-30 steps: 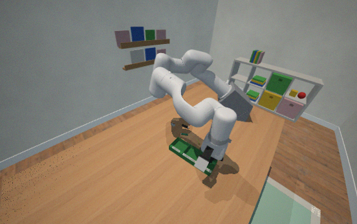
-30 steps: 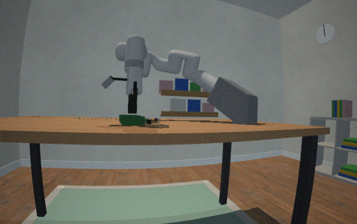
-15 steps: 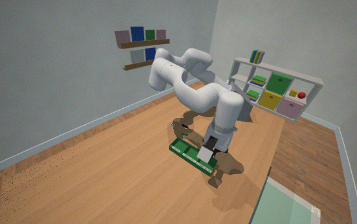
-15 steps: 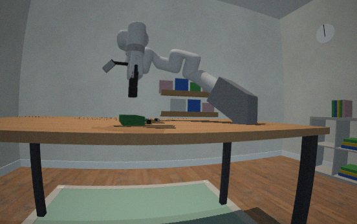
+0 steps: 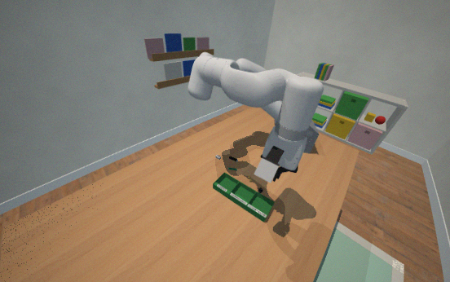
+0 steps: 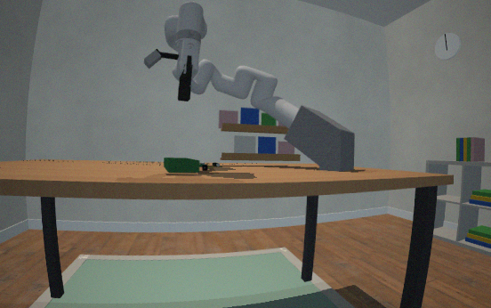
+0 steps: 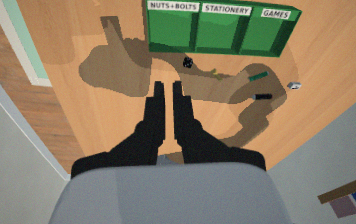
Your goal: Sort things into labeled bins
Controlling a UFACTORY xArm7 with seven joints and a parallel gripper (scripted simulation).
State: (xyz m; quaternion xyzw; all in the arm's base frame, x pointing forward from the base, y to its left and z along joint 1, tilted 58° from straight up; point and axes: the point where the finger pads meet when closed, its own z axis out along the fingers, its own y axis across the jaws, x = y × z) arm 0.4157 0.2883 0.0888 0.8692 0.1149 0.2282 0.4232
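Green bins (image 5: 243,207) (image 6: 181,166) (image 7: 196,30) beyond the fingertips show nothing inside; sorting appears wholly ahead. The gripper (image 5: 277,178) (image 6: 184,99) (image 7: 168,94) is narrow, holding nothing. Past its tips lies the die (image 5: 260,190) (image 6: 205,167) (image 7: 187,62); rightward in the wrist view, four more things await judging.

My tray (image 5: 242,197) (image 6: 181,166) (image 7: 196,52): green, white labels, black lettering. Off its unlabelled long side: black die (image 5: 260,190) (image 7: 187,62) with pale dots, yellowish bit (image 7: 216,74), green stick (image 5: 232,169) (image 7: 258,76), black cylinder (image 5: 232,158) (image 7: 262,96), silver-grey piece (image 5: 218,156) (image 7: 294,86).
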